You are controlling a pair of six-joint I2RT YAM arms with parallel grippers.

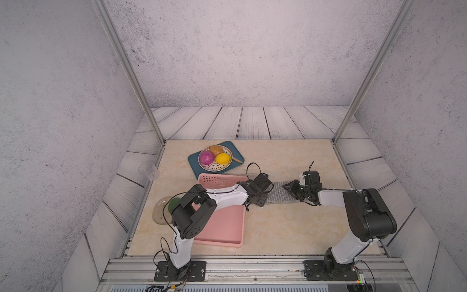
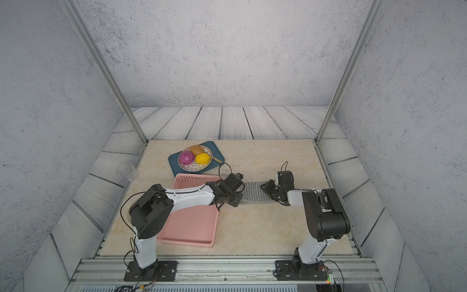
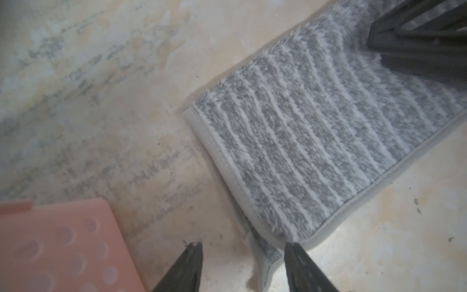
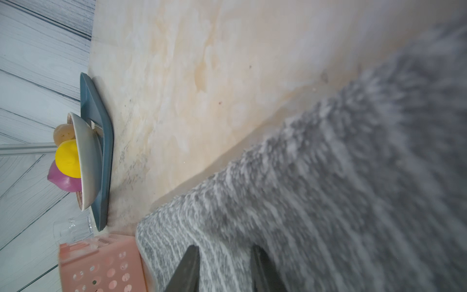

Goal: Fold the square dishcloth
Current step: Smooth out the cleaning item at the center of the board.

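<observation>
**One fold in, more likely to come**

I find the square dishcloth point(image 1: 280, 192) lying as a doubled strip on the table point(image 1: 278, 227), just beside the pink basket point(image 1: 222, 223), between both arms. The left gripper point(image 3: 242, 246) stands wide and empty at the cloth's hemmed corner. The right gripper point(image 4: 225, 249) is narrow over the pile, and I cannot tell whether it pinches. A further fold probably remains.

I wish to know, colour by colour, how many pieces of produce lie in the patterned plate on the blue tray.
Purple round onion: 1
Yellow lemon: 1
Brown oval piece: 1
Total: 3
</observation>
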